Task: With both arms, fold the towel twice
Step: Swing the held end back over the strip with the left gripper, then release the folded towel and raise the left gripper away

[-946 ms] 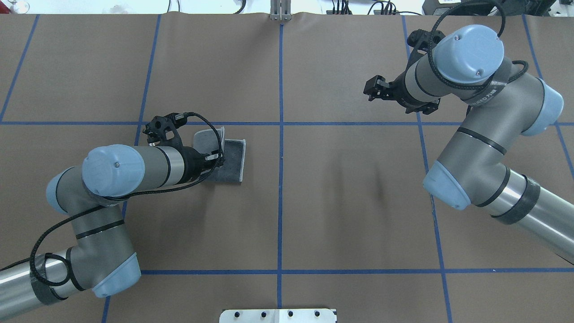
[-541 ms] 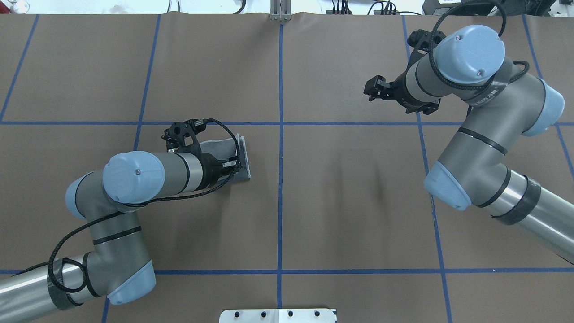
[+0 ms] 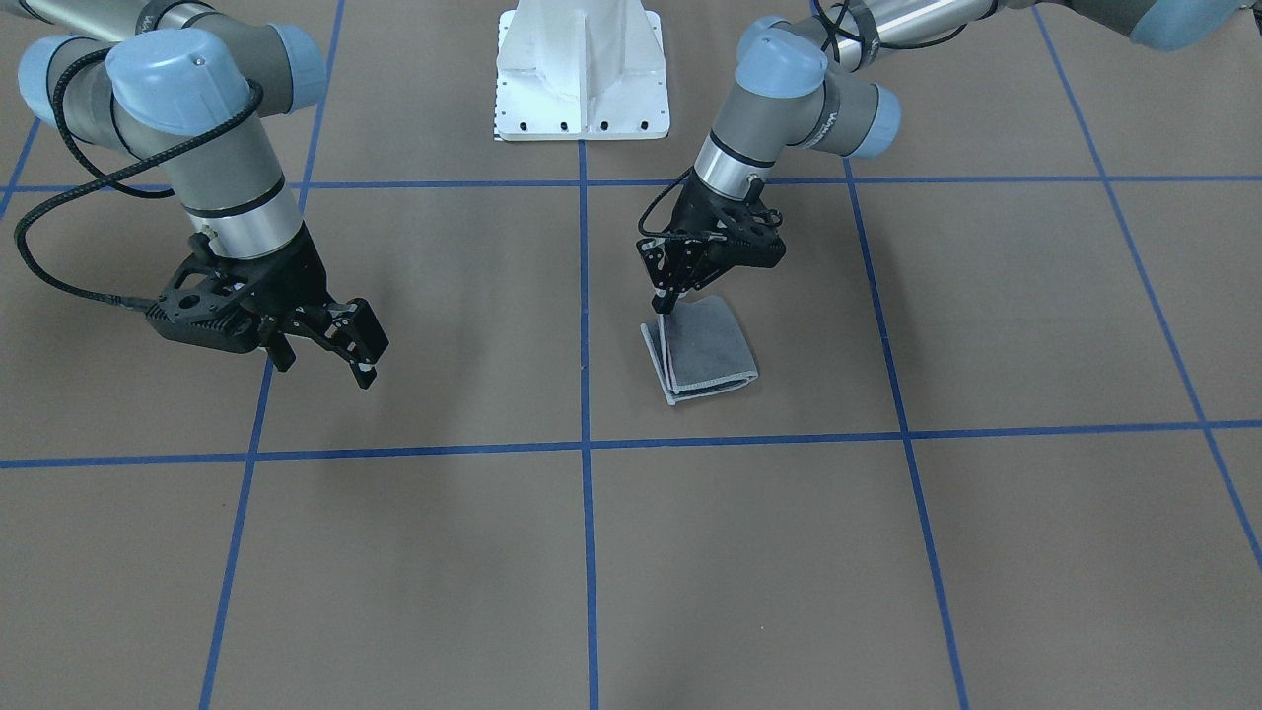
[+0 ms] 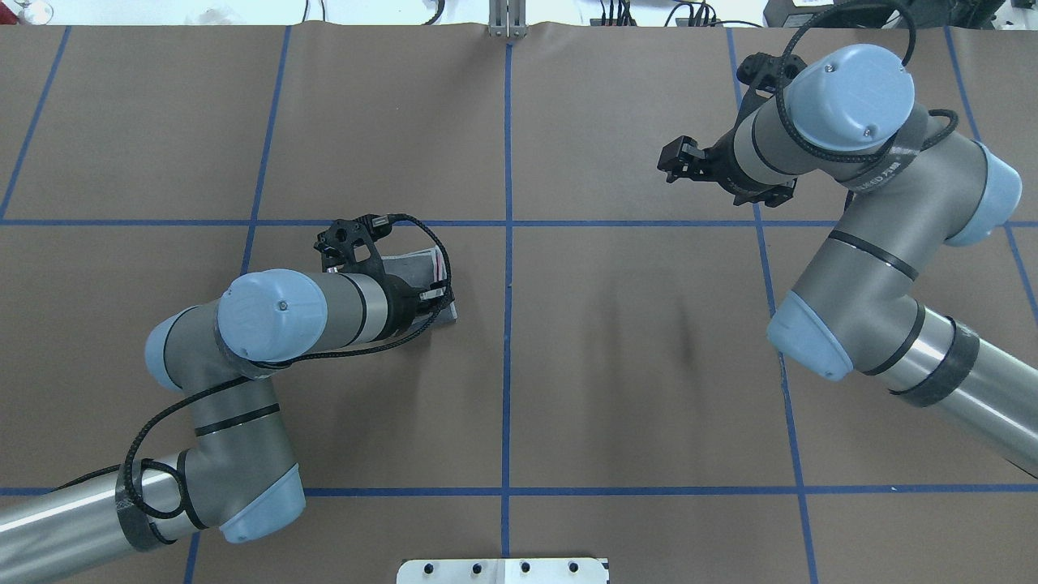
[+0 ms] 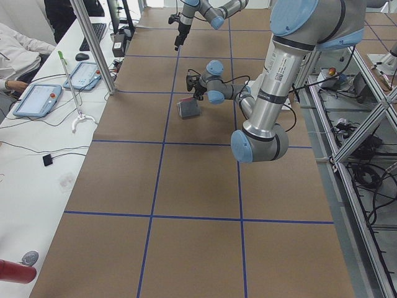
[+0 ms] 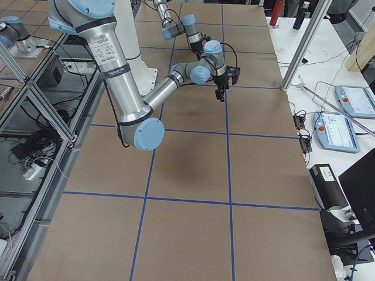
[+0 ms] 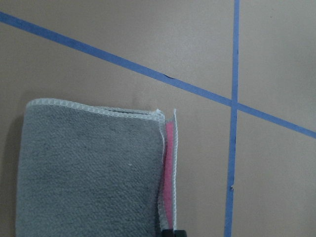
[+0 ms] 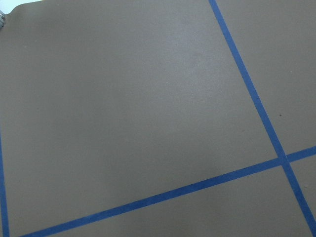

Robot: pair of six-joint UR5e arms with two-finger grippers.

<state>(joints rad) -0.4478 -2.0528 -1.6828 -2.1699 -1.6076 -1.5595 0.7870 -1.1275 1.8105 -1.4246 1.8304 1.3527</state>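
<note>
The towel lies folded on the brown table just left of the centre line, dark grey face up, with a pink strip showing at its layered edge in the left wrist view. My left gripper points down at the towel's near corner with its jaws pinched together on the top layer's edge. In the overhead view the left wrist covers most of the towel. My right gripper hangs open and empty above bare table far to the right, also seen in the overhead view.
The white bolted pedestal stands at the robot's side of the table. Blue tape lines divide the brown table cover into squares. Operators' desks with tablets run along the far side.
My left arm has swung right, carrying the towel's lifted edge over onto the other half, so the towel now lies narrower and doubled. The right arm has not moved.
</note>
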